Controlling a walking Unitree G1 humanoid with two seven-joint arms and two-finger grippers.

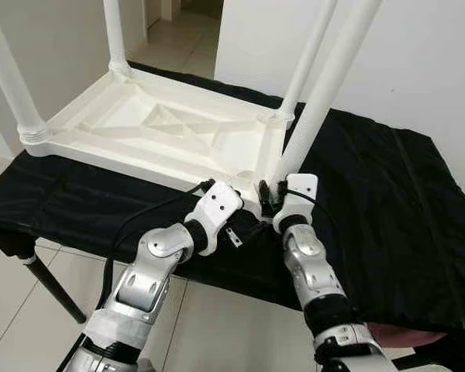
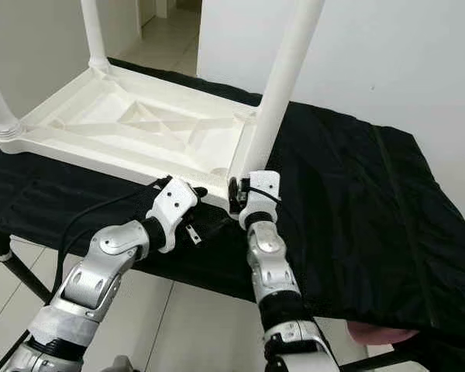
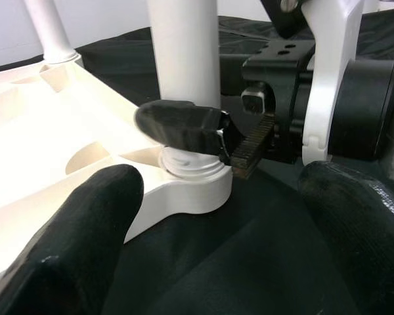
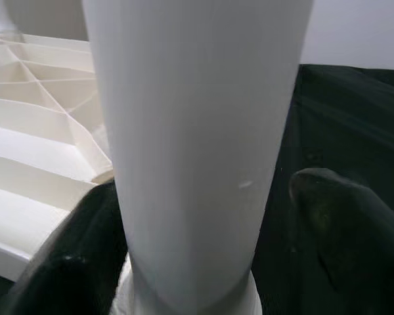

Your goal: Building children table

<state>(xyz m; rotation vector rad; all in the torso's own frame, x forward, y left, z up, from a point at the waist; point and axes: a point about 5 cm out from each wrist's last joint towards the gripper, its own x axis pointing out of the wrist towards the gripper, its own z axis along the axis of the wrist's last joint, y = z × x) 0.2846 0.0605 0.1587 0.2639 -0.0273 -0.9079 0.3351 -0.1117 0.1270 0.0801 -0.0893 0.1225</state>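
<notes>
While all four legs stand in the upturned white tabletop (image 1: 139, 128), the right gripper (image 4: 203, 262) is open around the nearest leg (image 1: 322, 93); the left gripper (image 3: 217, 230) waits released.

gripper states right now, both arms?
Left gripper: open, fingers apart beside the near corner socket of the tabletop, holding nothing.
Right gripper: around the base of the near table leg; a finger on either side, not clamped on it.

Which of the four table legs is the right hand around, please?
The near right leg, closest to the robot. The right hand is around its base at the tabletop corner; the other three stand untouched.
</notes>
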